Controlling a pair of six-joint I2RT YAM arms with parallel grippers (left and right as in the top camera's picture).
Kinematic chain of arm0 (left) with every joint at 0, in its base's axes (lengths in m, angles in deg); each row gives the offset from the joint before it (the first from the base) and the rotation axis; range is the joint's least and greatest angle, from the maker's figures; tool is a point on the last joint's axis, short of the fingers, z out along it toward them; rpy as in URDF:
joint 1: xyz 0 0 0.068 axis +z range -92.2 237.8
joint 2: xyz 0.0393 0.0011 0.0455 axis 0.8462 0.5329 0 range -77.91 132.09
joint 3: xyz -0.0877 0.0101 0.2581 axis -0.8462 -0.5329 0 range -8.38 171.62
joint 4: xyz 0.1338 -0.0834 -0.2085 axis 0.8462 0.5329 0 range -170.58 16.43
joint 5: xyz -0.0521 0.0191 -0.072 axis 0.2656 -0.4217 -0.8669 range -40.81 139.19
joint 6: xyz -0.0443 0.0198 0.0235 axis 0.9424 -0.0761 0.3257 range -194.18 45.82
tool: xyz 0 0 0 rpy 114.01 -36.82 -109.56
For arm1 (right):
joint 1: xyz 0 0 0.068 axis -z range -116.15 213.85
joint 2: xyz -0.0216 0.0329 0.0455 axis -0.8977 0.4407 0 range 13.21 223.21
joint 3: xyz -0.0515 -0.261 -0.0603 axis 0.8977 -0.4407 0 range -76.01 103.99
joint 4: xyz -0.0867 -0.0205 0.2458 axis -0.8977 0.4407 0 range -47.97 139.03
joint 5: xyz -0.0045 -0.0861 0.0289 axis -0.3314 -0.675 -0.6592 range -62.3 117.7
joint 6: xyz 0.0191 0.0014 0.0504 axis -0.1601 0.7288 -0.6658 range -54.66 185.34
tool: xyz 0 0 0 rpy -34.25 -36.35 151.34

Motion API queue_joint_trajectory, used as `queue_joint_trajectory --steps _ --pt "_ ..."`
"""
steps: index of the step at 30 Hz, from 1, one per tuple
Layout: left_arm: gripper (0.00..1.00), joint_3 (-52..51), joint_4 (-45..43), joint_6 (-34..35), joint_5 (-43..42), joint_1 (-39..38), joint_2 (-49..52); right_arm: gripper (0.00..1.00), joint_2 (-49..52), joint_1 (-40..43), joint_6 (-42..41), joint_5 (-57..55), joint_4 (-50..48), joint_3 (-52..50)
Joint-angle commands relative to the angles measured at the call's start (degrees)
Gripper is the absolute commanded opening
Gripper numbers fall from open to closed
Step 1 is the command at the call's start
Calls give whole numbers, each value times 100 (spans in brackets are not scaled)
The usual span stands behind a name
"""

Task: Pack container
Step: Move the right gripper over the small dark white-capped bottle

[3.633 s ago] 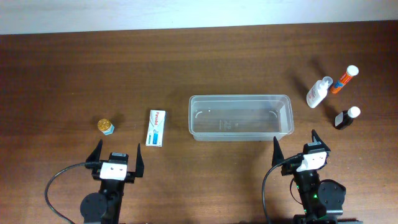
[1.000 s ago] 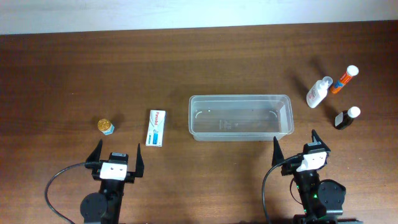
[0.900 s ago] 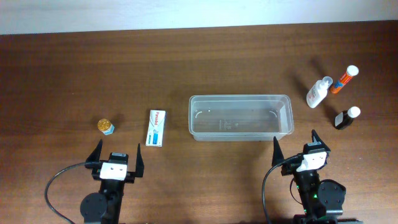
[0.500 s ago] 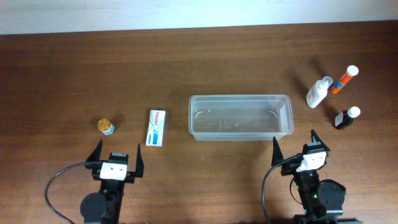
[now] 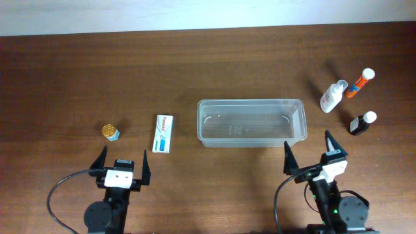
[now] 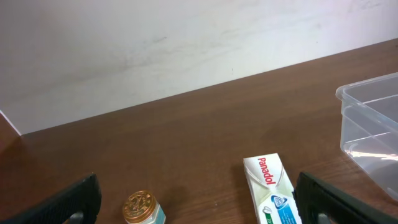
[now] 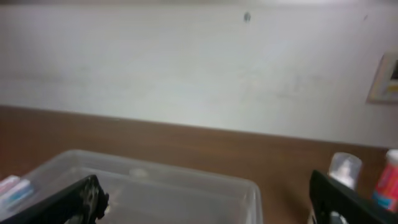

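Note:
The clear plastic container point(image 5: 251, 121) sits empty at the table's middle; it also shows in the left wrist view point(image 6: 373, 130) and the right wrist view point(image 7: 155, 186). A white Panadol box point(image 5: 164, 134) point(image 6: 272, 198) and a small gold-lidded jar point(image 5: 110, 132) point(image 6: 142, 208) lie to its left. A white bottle point(image 5: 332, 97) point(image 7: 341, 171), an orange tube point(image 5: 359, 83) point(image 7: 385, 183) and a dark bottle point(image 5: 362, 122) lie at the right. My left gripper point(image 5: 121, 164) point(image 6: 199, 202) is open and empty at the front. My right gripper point(image 5: 311, 152) point(image 7: 205, 202) is open and empty, just in front of the container's right end.
A white wall runs behind the table's far edge. The wooden tabletop point(image 5: 208, 65) stretches between the items.
My right gripper has shifted slightly to the right and turned a little. The left arm and all the objects have not moved.

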Motion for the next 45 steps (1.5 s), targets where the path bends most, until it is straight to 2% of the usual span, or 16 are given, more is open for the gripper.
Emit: queue_joint_trajectory --steps 1,10,15,22,27,28,34,40,45 --pt "99 -35 7 -85 44 24 -50 98 83 -46 216 -695 398 984" --pt "100 -35 7 -85 44 24 -50 98 1552 -48 380 -4221 3768 4304" --pt "99 -35 7 -85 44 24 -50 98 2612 -48 748 -4312 4905 5657" --pt "100 -35 7 -85 44 24 -50 99 4028 -39 822 -4308 6505 6878" --pt "99 -35 7 -85 44 24 -50 99 4933 120 973 -3582 7305 8113" --pt "99 -35 7 -85 44 24 -50 99 5298 284 1134 -3077 7632 8662" --pt "99 -35 7 -85 44 24 -50 99 6500 1209 1464 -2382 8782 10129" --pt "99 -35 7 -85 44 24 -50 99 7423 2699 1727 -1698 9014 10531" --pt "99 -35 7 -85 44 24 -50 99 8231 3803 1720 -509 8953 10531"
